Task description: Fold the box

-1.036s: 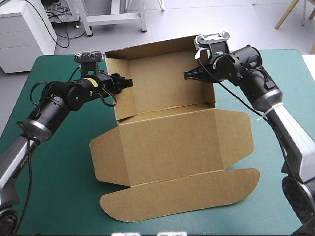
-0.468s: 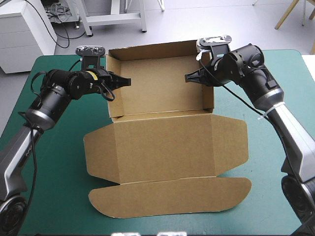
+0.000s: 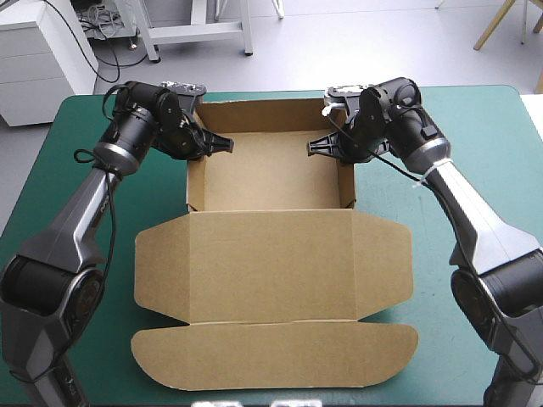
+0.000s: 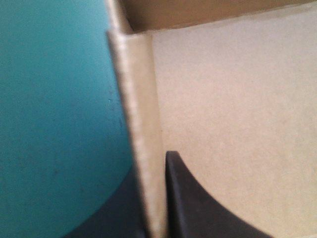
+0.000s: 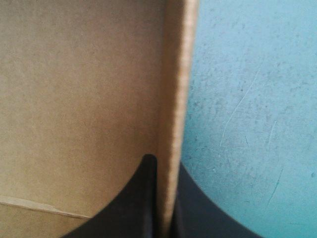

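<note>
The brown box (image 3: 267,174) stands as an open tray near the table's far edge, its walls raised. Its lid (image 3: 271,263) lies flat toward the near edge and ends in a rounded flap (image 3: 271,356). My left gripper (image 3: 222,144) is shut on the tray's left wall (image 4: 141,124), one black finger inside and one outside. My right gripper (image 3: 316,147) is shut on the right wall (image 5: 173,99) in the same way. In the left wrist view my left gripper (image 4: 152,166) straddles the wall's top edge, and in the right wrist view my right gripper (image 5: 166,163) does the same.
Bare teal-green cover (image 3: 475,170) lies to the left and right of the box and along the near edge. The tray's back wall (image 3: 263,108) stands close to the table's far edge.
The box has turned from skewed to square with the table and slid left and nearer. Both grippers moved lower at the tray's side walls.
</note>
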`<state>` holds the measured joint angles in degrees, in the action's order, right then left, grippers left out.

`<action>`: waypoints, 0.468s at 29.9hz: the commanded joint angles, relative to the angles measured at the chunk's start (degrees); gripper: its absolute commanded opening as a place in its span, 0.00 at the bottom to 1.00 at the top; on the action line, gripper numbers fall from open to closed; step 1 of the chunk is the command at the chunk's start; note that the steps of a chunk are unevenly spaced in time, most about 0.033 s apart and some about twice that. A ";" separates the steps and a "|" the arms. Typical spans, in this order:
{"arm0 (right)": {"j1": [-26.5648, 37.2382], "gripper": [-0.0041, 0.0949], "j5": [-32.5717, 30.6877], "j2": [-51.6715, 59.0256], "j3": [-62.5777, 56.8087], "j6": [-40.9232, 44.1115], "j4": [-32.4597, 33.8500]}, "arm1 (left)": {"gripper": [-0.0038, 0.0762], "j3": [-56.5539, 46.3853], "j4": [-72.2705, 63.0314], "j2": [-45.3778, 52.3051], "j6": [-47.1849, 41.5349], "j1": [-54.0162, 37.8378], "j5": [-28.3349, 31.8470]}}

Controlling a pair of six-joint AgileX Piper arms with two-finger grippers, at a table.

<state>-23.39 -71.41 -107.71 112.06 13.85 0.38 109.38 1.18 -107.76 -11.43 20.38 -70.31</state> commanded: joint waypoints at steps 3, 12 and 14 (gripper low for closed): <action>0.01 0.02 2.40 1.03 1.64 -1.78 -4.24 | 0.04 1.90 -7.07 -0.79 2.02 0.98 -2.77; 3.18 0.02 2.40 -0.65 1.64 -1.42 -2.52 | 0.04 1.65 -8.26 -3.39 0.23 0.98 -3.81; 3.60 0.02 2.40 -1.84 1.64 -1.42 -2.52 | 0.04 1.65 -8.26 -3.89 0.01 0.98 -3.81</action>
<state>-20.21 -71.47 -111.64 111.97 13.29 0.64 109.67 -3.14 -114.04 -12.77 20.31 -69.07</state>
